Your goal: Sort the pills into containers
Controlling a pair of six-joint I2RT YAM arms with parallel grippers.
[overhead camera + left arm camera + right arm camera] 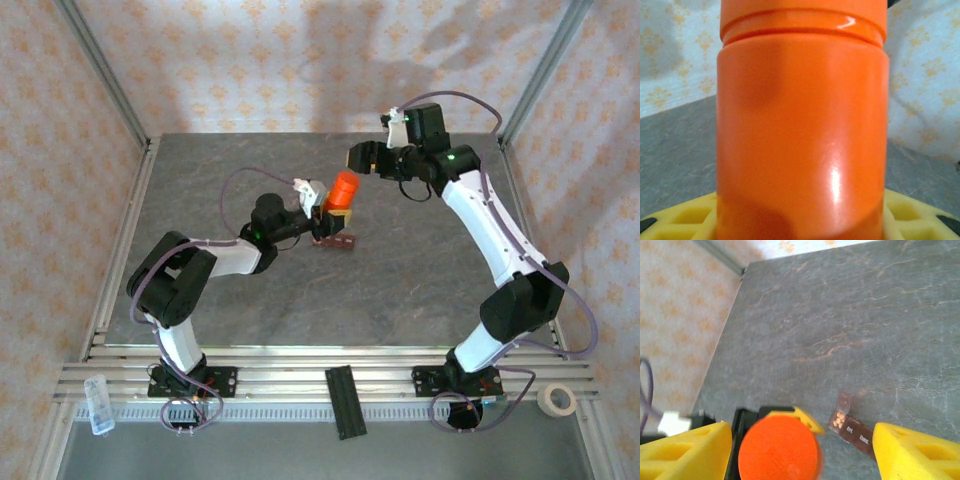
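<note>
The orange cylindrical plastic bottle [802, 130] runs past the top and bottom edges of the left wrist view, its base unseen; from the right wrist it is blurred and cut off below. Near the middle of the surface [840, 315], the dark red-brown bar of joined square compartments [852, 427] has one end behind a yellow finger [915, 455]. Its pale pills [840, 418] are too small to count, its lid lettering [856, 432] partly readable.

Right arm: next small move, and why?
Probably lower the right gripper and close it on the cap to twist it off. Its fingers stand open on either side of the cap, above it. The cap looks closed, and the left gripper grips the bottle next to the organizer, where one open compartment holds pills.
</note>
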